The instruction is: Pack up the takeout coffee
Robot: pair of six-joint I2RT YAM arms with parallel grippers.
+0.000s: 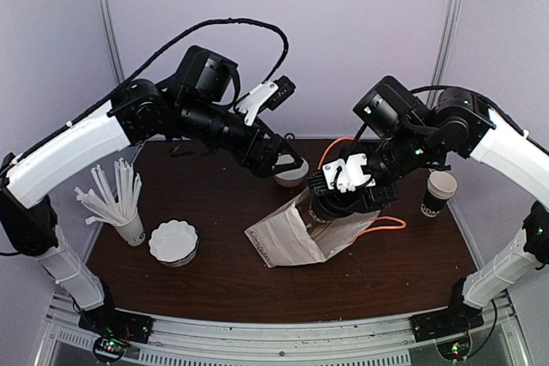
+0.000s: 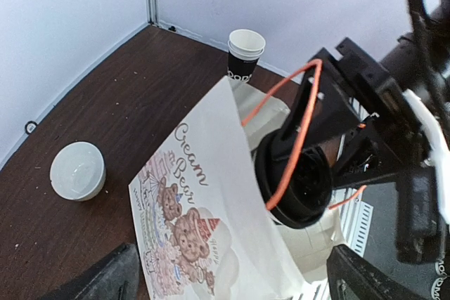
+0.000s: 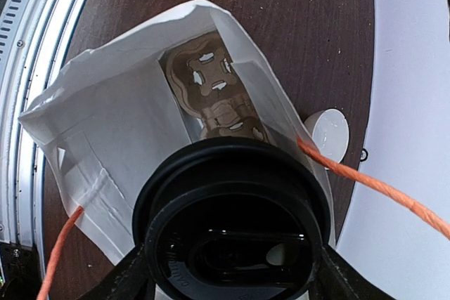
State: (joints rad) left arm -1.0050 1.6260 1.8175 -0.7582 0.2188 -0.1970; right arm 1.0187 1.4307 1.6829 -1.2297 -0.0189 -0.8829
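Observation:
The takeout coffee (image 3: 235,223), a black cup with a round black lid, is held at the open mouth of the white paper bag (image 3: 105,117). My right gripper (image 3: 232,275) is shut on it, one finger on each side. It also shows in the left wrist view (image 2: 295,184), crossed by the bag's orange handle (image 2: 299,128). The bag (image 1: 296,233) stands upright on the table, mouth up. A brown pulp carrier (image 3: 211,96) sits inside it. My left gripper (image 1: 287,163) hovers open above the bag's far side, holding nothing.
A lidless black cup with a white rim (image 1: 439,193) stands at the right. A white cup of straws (image 1: 127,216) and a stack of white lids (image 1: 173,242) stand at the left. A white round bowl stands behind the bag.

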